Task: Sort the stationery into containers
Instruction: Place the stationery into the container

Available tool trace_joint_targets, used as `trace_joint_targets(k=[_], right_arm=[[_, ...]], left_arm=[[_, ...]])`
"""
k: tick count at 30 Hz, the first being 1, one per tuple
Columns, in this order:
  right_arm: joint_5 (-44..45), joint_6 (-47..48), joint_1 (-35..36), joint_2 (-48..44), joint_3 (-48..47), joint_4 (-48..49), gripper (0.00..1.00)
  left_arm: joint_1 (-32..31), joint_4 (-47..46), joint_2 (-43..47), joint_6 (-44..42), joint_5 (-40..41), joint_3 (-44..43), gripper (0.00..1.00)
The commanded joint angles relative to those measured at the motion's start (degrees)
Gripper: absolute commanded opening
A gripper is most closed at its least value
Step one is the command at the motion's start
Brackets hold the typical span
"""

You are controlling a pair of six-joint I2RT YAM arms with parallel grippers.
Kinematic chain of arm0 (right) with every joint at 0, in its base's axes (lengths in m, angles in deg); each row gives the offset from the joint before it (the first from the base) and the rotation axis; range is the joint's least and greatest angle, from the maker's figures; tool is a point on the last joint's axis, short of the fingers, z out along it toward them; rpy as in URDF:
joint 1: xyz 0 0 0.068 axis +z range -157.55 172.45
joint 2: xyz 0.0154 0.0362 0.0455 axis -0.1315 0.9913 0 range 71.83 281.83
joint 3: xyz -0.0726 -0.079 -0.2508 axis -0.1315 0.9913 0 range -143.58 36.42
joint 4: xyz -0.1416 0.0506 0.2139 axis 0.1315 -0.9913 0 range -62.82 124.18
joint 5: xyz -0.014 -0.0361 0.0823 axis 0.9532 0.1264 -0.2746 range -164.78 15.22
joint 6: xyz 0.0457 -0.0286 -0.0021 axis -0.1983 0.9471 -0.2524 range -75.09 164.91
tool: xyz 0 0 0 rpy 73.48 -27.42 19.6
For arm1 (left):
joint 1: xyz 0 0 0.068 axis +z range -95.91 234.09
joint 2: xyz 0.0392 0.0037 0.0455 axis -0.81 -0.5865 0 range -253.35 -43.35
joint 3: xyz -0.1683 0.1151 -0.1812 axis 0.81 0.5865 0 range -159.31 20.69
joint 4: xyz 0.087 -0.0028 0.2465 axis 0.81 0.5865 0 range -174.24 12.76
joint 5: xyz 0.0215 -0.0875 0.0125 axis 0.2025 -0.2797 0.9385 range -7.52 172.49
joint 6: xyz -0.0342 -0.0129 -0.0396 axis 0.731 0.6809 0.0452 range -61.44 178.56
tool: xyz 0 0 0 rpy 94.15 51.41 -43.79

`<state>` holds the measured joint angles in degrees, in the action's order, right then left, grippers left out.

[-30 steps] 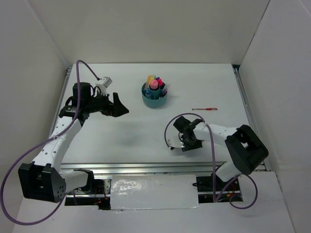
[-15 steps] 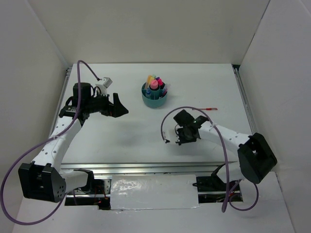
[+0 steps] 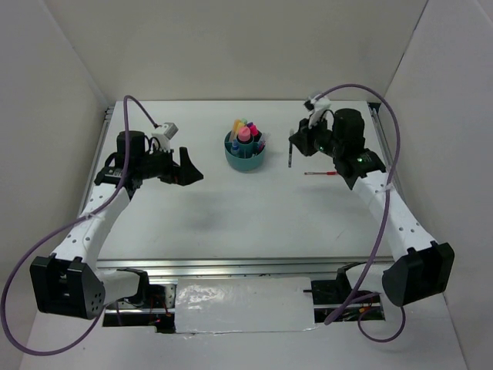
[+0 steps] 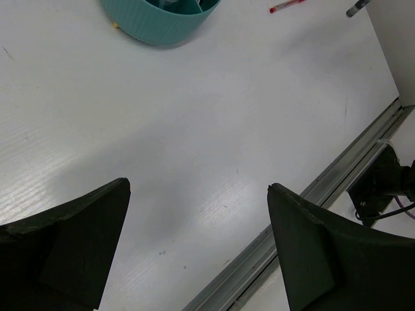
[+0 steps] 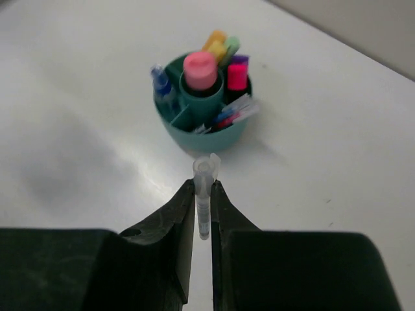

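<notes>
The round teal organizer (image 3: pixel 246 162) stands at the far middle of the table, holding pink, yellow, orange and green markers, a blue-capped bottle and thin pens. My right gripper (image 3: pixel 295 143) hangs above the table just right of it, shut on a thin dark pen (image 3: pixel 290 156) that hangs down. In the right wrist view the gripper (image 5: pixel 203 188) clamps the clear-capped pen (image 5: pixel 203 176), with the organizer (image 5: pixel 214 140) straight ahead. A red pen (image 3: pixel 323 173) lies on the table under my right arm. My left gripper (image 3: pixel 189 169) is open and empty, left of the organizer.
White walls close the table on the left, far and right sides. A metal rail (image 3: pixel 231 266) runs along the near edge. In the left wrist view the organizer (image 4: pixel 162 29), the red pen (image 4: pixel 287 6) and the rail (image 4: pixel 311 194) show between my open fingers.
My right arm has swung from low over the near middle of the table up to the far right beside the organizer, carrying the pen. My left arm has not moved.
</notes>
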<state>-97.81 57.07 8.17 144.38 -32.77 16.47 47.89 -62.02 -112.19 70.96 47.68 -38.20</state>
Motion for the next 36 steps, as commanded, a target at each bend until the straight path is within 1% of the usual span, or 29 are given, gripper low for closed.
trace_joint_targets(k=[1,2,3,4,6,7,12,16,19,24,34,36], right_arm=[[4.38,-27.61,-0.87,-1.46,2.83,22.08,0.0],[6.05,-29.72,-0.52,-0.32,2.31,22.37,0.0],[11.28,-34.35,-0.35,0.39,1.35,22.55,0.0],[15.34,-36.92,0.96,1.27,0.55,22.2,0.0],[22.82,-40.71,2.9,3.99,-1.2,20.27,0.0],[26.59,-41.16,3.52,4.87,-1.91,20.44,0.0],[29.26,-40.64,6.24,9.0,-1.74,23.69,0.0],[29.09,-43.79,6.25,12.87,-3.49,22.9,0.0],[30.32,-44.42,6.51,15.59,-4.46,23.6,0.0],[34.54,-45.03,6.86,19.2,-7.1,23.08,0.0],[34.1,-46.79,7.91,24.12,-6.75,25.8,0.0],[34.1,-46.62,8.18,24.48,-5.61,27.11,0.09]], left_arm=[[-0.04,-1.83,-1.73,1.22,-0.09,-3.15,0.99],[-0.04,-1.57,-2.35,1.22,-0.09,-3.59,0.99],[0.04,-1.3,-2.44,1.31,0.35,-3.86,0.99],[-0.04,-1.47,-2.53,1.05,0.44,-3.77,0.99],[0.13,-1.56,-2.62,0.96,0.79,-3.51,0.99],[0.13,-1.56,-2.88,0.96,0.88,-3.51,0.99],[0.31,-2.27,-3.93,1.57,0.62,-3.77,0.99],[0.31,-2.0,-4.9,1.22,0.62,-3.86,0.99],[0.57,-2.09,-5.16,1.13,0.44,-3.95,0.99],[0.75,-2.09,-5.25,0.87,0.53,-3.77,0.99],[2.06,-1.39,-4.38,0.25,0.62,-2.54,0.99],[2.15,-1.3,-4.29,0.25,0.44,-2.28,0.99]])
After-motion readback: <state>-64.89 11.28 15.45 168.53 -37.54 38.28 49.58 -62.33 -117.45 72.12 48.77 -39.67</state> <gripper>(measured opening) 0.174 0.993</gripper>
